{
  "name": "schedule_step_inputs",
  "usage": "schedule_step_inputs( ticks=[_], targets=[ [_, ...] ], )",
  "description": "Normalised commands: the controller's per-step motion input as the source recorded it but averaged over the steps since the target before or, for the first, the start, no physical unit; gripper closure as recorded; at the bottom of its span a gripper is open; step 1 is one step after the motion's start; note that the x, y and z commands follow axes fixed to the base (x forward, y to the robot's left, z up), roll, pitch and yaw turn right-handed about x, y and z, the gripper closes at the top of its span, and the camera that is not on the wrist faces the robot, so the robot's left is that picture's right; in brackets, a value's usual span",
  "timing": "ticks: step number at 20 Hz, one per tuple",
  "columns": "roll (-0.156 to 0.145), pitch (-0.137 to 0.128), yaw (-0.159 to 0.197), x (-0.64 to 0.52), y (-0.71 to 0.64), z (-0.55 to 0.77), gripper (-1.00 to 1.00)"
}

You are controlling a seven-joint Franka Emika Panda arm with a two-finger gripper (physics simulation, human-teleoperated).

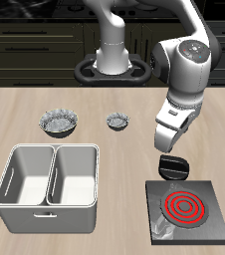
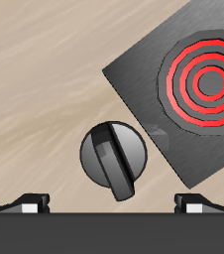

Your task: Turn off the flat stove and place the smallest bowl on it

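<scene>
Two bowls in view: both fluted and silvery, both on the surface well back from the front edge.
Smallest bowl (image 1: 117,122): upright on the wood, apart from the end effector and well apart from the stove.
Larger bowl (image 1: 59,122): level with the smallest one, just behind the grey bin.
Flat stove (image 1: 216,224): black slab near the front edge; its burner rings (image 1: 185,206) glow red.
Knob (image 2: 115,158): black and round with a raised bar, at the slab's back edge; in the wrist view it lies between the two fingers.
End effector (image 1: 172,165): hangs directly over the knob, fingers (image 2: 194,203) spread wide with nothing held; whether it touches the knob I cannot tell.
Grey bin (image 1: 49,204): two compartments, beside the stove on the wooden surface (image 1: 15,105), apart from it.
</scene>
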Motion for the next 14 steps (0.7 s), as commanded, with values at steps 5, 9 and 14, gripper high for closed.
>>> schedule_step_inputs(
  ticks=[5,9,14],
  targets=[
    [0.011,0.029,0.014,-0.09,0.02,-0.21,-1.0],
    [0.017,0.041,0.001,-0.1,0.02,-0.25,-1.0],
    [-0.005,0.02,-0.005,-0.01,-0.03,-0.14,-1.0]
  ],
)
